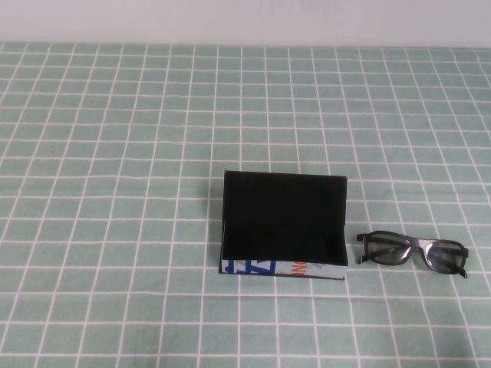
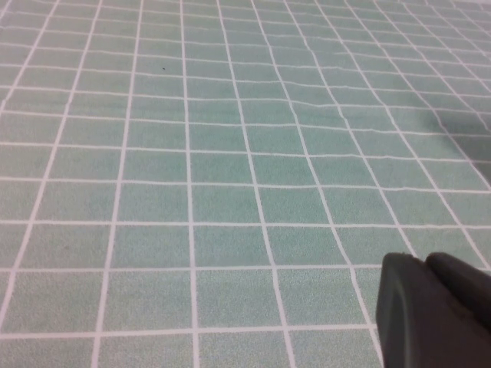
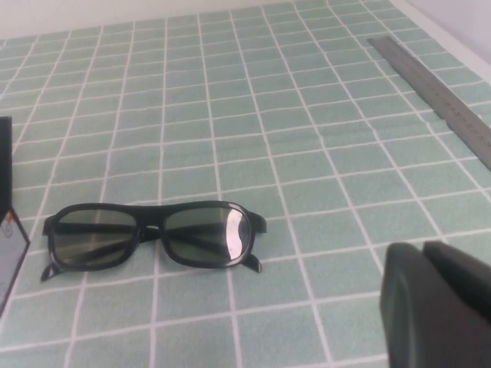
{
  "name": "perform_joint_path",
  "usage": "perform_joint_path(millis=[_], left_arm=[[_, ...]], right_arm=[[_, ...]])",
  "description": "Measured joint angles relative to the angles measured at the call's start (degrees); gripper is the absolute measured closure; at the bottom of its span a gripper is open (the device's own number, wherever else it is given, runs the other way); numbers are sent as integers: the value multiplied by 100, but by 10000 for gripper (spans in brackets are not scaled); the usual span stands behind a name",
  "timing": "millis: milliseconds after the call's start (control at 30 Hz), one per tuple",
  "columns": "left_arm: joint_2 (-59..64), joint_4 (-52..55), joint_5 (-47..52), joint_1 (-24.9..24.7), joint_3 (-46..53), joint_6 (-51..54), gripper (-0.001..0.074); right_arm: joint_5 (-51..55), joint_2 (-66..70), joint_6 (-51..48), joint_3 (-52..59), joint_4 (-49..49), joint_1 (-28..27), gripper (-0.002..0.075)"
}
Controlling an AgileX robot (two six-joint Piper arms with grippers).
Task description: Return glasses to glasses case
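The black glasses case [image 1: 261, 267] stands open near the table's middle, its flap lid upright at the back and its white printed front edge facing me. The glasses [image 1: 413, 251], black-framed with dark lenses, lie folded on the cloth just right of the case, apart from it. In the right wrist view the glasses [image 3: 153, 234] lie ahead of my right gripper [image 3: 424, 250], which is shut and empty; a corner of the case [image 3: 6, 230] shows at the edge. My left gripper [image 2: 423, 259] is shut over bare cloth, with nothing in it. Neither arm shows in the high view.
A green checked cloth [image 1: 115, 153] covers the whole table. A metal ruler [image 3: 437, 88] lies along the table's right edge, beyond the glasses. A pale wall runs along the back.
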Motion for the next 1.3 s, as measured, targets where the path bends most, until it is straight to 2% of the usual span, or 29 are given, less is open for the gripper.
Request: perform_joint_path(millis=[300, 567, 767, 1033, 1133, 1300], left_arm=[[0, 0, 0, 0, 0, 0, 737], [0, 0, 0, 0, 0, 0, 737], [0, 0, 0, 0, 0, 0, 737], [0, 0, 0, 0, 0, 0, 737], [0, 0, 0, 0, 0, 0, 737], [0, 0, 0, 0, 0, 0, 737]], right_arm=[[-872, 0, 0, 0, 394, 0, 739], [-1531, 0, 0, 0, 303, 0, 739], [-3070, 0, 0, 0, -71, 0, 739], [-5608, -4, 22, 0, -103, 0, 739], [-5915, -25, 22, -154, -81, 0, 739], [-5784, -33, 22, -717, 35, 0, 739]])
